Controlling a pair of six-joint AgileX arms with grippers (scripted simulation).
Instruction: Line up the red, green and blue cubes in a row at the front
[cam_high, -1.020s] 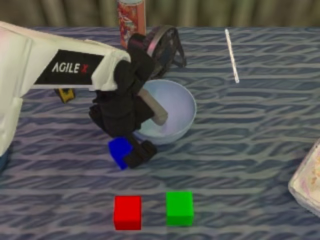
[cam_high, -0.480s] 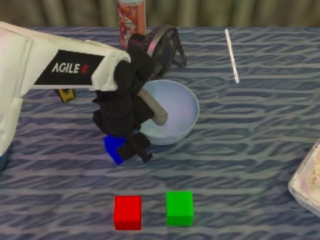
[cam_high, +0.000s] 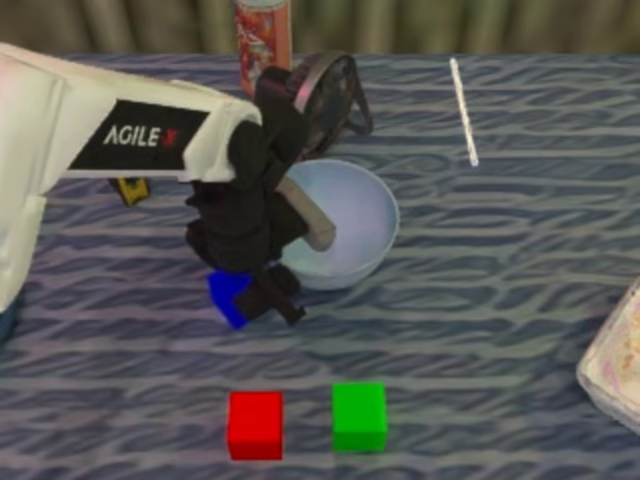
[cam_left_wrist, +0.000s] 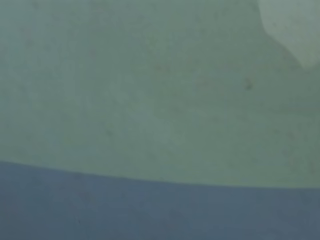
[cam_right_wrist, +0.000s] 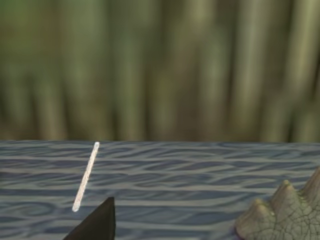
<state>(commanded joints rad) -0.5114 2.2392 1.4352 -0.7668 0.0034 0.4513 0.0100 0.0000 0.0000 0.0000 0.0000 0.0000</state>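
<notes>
While the blue cube (cam_high: 228, 295) sits clamped in the left gripper (cam_high: 258, 297) just beside the pale bowl (cam_high: 372, 205), the red cube (cam_high: 255, 424) and green cube (cam_high: 359, 415) lie near each other at the front.

Matt plain cubes (cam_high: 255, 424) (red, green, blue) on a wavy-patterned cloth-like table (cam_high: 480, 300); smooth pale bowl (cam_high: 365, 215)

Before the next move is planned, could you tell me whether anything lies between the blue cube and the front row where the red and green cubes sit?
Nothing visible does. The blue cube, at the left gripper, has bare table between it and the red cube and green cube. The bowl sits behind.
</notes>
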